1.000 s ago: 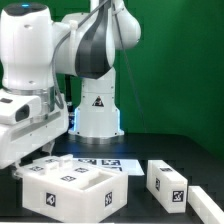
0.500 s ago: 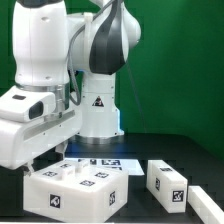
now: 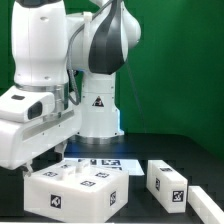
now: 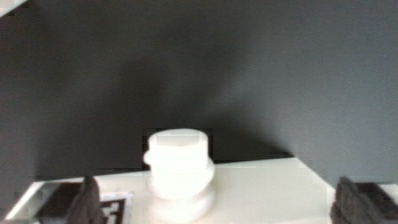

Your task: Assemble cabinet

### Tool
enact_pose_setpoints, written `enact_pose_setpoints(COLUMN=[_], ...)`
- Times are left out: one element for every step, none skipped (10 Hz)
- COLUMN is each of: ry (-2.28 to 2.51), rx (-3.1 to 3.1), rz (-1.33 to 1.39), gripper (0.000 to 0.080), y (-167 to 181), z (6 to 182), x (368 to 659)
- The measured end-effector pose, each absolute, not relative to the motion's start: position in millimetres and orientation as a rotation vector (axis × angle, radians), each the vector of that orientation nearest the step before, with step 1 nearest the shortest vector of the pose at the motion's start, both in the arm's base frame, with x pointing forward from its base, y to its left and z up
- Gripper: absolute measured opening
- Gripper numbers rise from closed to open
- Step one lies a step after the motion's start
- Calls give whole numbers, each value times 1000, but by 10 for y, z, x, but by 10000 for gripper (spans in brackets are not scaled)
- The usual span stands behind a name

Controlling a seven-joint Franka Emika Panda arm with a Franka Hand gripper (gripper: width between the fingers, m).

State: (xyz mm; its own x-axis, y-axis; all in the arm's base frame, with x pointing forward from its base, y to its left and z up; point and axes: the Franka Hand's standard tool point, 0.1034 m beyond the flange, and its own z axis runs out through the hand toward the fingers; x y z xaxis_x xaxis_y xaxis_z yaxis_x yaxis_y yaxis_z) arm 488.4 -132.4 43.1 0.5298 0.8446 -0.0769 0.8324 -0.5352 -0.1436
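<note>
The cabinet's main white box (image 3: 75, 192), with black-and-white tags on its top and front, sits on the dark table at the exterior view's lower left. My gripper (image 3: 45, 160) hangs directly above the box's left end, open and holding nothing. In the wrist view the gripper (image 4: 226, 205) shows its two dark fingertips (image 4: 80, 202) far apart on either side of a white panel surface (image 4: 285, 190). A short white round post (image 4: 178, 162) stands up from that surface, nearer one finger. Neither finger touches it.
Two loose white tagged parts lie at the exterior view's right: a block (image 3: 166, 181) and a further piece (image 3: 206, 200) at the frame edge. The marker board (image 3: 100, 163) lies flat behind the box, before the arm's base (image 3: 97, 115). Green backdrop behind.
Over the last second the arm swung more upright and the hand shifted slightly right over the box. In the last half second nothing has moved. The jaws stayed open.
</note>
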Motion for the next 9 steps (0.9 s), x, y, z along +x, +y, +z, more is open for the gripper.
enact_pose_setpoints(ry=[-1448, -1427, -1420, -1421, -1421, -1420, -1419, -1414, -1412], rx=[-2680, -2682, -2676, -2676, -2676, -2676, -2675, -2684, -2680], rz=[210, 218, 220, 220, 221, 222, 223, 218, 226], gripper=[648, 648, 648, 648, 648, 648, 648, 648, 648], y=[-1387, -1429, -1463, -1462, -1462, -1462, -1462, -1474, -1469], z=[377, 297, 242, 240, 237, 234, 225, 176, 130], x=[4860, 4834, 4852, 4857, 4852, 4849, 4838, 4789, 4757])
